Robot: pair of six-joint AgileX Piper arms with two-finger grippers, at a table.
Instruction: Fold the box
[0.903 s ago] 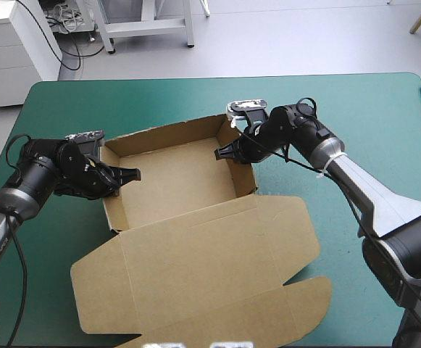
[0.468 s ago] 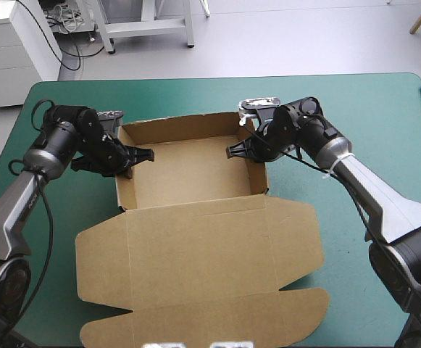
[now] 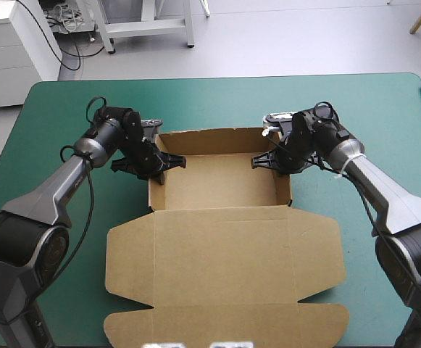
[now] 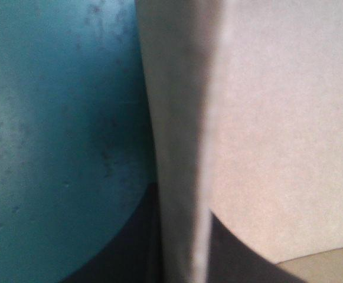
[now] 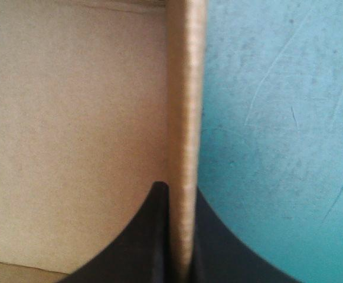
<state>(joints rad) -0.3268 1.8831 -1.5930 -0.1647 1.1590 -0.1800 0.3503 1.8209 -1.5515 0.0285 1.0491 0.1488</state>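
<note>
Nearest the robot, the lid [image 3: 224,250] of the brown box [image 3: 221,190] lies flat on the desk [image 3: 58,116], its rounded side flaps spread to both sides and its front flap [image 3: 224,328] reaching toward the near edge. Beyond the lid's fold line, the rest of the box stands as an open tray with its walls raised, placed about midway across the teal-green cover.

Left claw [image 3: 172,161]: it grips the tray's left wall [image 3: 151,196] about midway along, one black finger inside the tray and one outside. The left wrist view confirms this: the left claw [image 4: 180,203] is all but closed, with the upright board pinched between its fingers, cover on one side and the tray's inner face on the other.

Right claw [image 3: 259,159]: it grips the right wall [image 3: 288,190] in the same manner, also about midway along. In the right wrist view the right claw [image 5: 180,190] is likewise nearly closed on the wall's edge.

Farthest from the robot, the tray's far wall [image 3: 210,136] stands upright between the two claws, well short of the desk's far edge.
</note>
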